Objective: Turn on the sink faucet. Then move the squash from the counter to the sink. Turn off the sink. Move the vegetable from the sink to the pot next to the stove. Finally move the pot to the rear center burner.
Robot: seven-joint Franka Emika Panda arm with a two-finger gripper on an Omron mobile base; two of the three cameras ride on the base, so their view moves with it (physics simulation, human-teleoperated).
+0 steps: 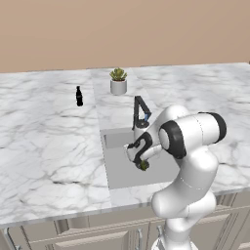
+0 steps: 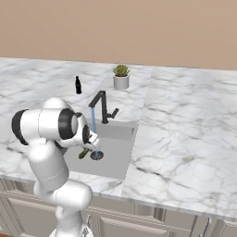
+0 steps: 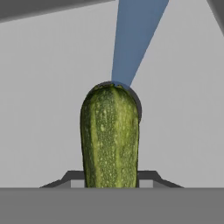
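Hand view: unlabelled squash [image 3: 109, 138] between jaws.

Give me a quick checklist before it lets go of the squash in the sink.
1. Water running: blue stream falls from the faucet. Ok.
2. Squash gripped: sits between the fingers of the gripper. Ok.
3. Squash over the sink: grey basin lies behind it. Ok.
4. Squash near the drain: its tip overlaps the drain rim. Ok.
5. Squash touching the basin floor: cannot tell.

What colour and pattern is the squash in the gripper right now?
Dark green with fine pale yellowish speckles and faint lengthwise streaks; the squash shows best in the hand view.
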